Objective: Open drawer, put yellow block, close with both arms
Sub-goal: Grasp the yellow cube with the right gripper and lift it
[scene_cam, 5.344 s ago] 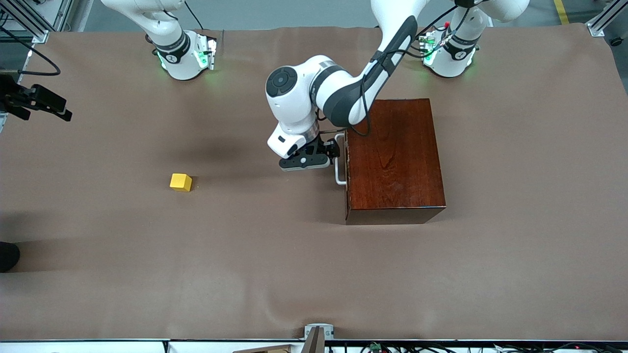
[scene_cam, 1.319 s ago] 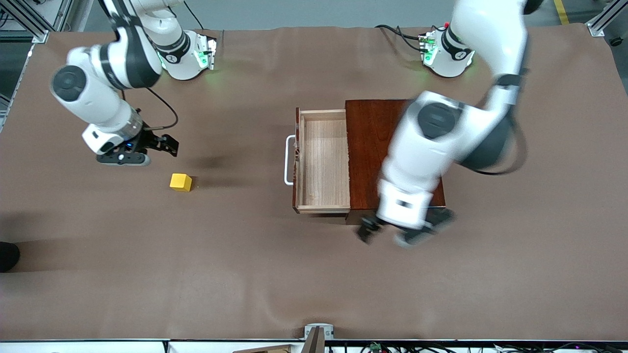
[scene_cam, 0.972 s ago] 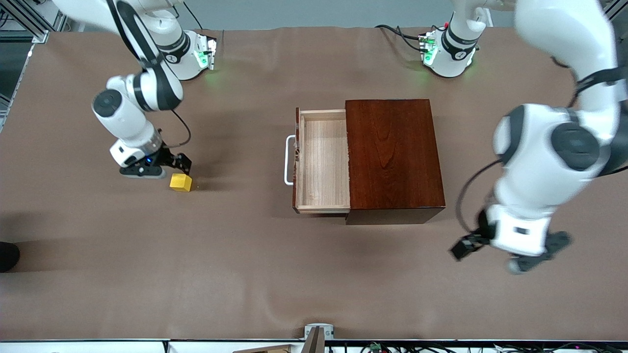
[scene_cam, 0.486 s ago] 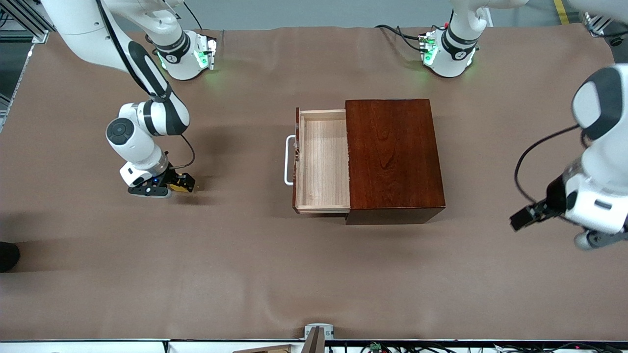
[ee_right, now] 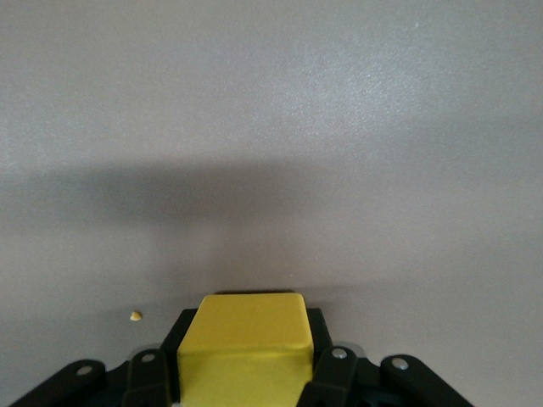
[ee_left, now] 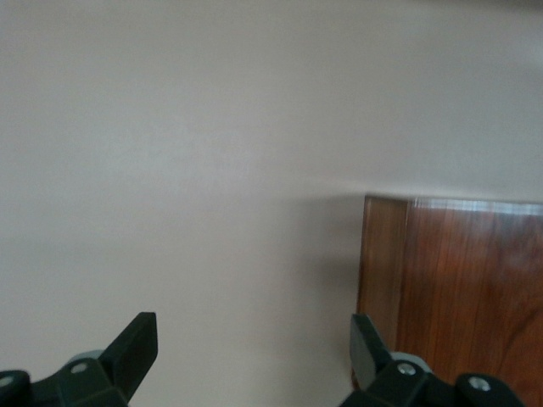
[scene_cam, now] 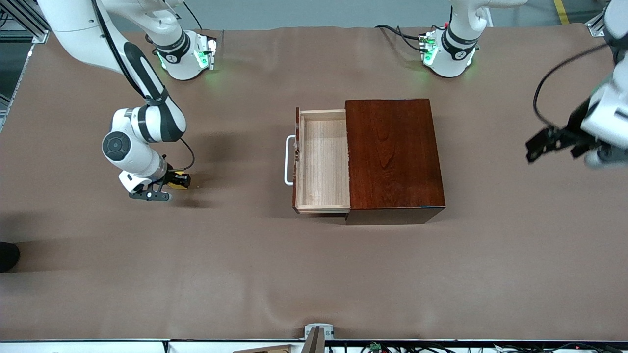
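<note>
The yellow block sits low at the brown table cover, toward the right arm's end, with my right gripper shut on it. In the right wrist view the yellow block fills the gap of the right gripper, a black finger pressed on each side. The drawer stands pulled out of the dark wooden box, its pale tray holding nothing and its white handle facing the block. My left gripper hangs open over the table's left-arm end; the left gripper grips nothing.
The box's corner shows in the left wrist view. A tiny yellow crumb lies on the cover beside the block. Brown cover stretches between the box and the front camera.
My right gripper came down around the yellow block and shut on it. My left arm swung away from the box out to its own end of the table.
</note>
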You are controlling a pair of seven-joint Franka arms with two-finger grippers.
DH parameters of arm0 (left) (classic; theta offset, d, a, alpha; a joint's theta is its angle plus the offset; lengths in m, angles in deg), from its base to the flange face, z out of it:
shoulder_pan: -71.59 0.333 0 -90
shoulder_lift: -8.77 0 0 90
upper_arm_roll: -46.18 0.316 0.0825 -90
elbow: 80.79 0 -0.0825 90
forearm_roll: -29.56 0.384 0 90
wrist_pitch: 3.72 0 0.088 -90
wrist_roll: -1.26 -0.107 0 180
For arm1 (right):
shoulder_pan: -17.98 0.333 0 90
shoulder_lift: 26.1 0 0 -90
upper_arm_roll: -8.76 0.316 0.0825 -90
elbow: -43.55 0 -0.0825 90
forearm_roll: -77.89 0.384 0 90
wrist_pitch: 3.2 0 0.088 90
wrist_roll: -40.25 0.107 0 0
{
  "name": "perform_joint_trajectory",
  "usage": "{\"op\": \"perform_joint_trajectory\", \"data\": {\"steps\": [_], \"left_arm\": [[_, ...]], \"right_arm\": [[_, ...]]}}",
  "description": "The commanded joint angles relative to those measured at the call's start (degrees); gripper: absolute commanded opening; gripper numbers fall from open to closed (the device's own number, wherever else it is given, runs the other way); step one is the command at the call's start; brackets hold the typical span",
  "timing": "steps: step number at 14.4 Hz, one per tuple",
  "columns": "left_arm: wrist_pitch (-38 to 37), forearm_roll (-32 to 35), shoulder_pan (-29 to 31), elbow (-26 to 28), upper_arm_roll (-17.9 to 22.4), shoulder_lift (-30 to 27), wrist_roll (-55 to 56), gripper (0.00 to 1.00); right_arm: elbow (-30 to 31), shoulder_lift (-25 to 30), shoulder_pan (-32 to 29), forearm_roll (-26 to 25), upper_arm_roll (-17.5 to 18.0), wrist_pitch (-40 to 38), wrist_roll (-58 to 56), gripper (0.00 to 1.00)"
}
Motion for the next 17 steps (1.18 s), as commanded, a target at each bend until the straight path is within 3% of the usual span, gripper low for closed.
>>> {"op": "perform_joint_trajectory", "data": {"steps": [1,4,6,8,12,17], "left_arm": [[-4.32,-0.3,1.93,1.09,-0.18,-3.24,-7.67,1.0],[-11.44,-1.95,2.29,-3.39,-0.18,-2.71,-9.28,1.0],[-11.55,-3.54,3.6,-4.1,-0.53,-2.27,-9.36,1.0],[-11.55,-3.46,3.52,-4.89,-0.7,-1.31,-8.93,1.0],[-11.55,-3.2,3.25,-6.39,-0.97,-0.07,-8.66,1.0],[-11.55,-3.55,3.25,-6.39,-0.97,-0.07,-8.84,1.0]], "right_arm": [[-1.61,3.72,-0.68,-0.03,0.72,-5.51,-0.3,0.0],[-13.78,11.54,-0.24,-0.03,0.63,-31.47,-0.21,0.0],[-26.16,12.09,0.98,-0.03,0.81,-46.87,0.66,0.0],[-37.16,11.48,3.88,0.06,0.81,-56.4,4.95,0.0],[-45.37,9.64,15.29,3.83,0.72,-58.28,22.77,0.0],[-57.94,-3.44,28.83,7.36,0.63,-54.53,47.21,0.0]]}}
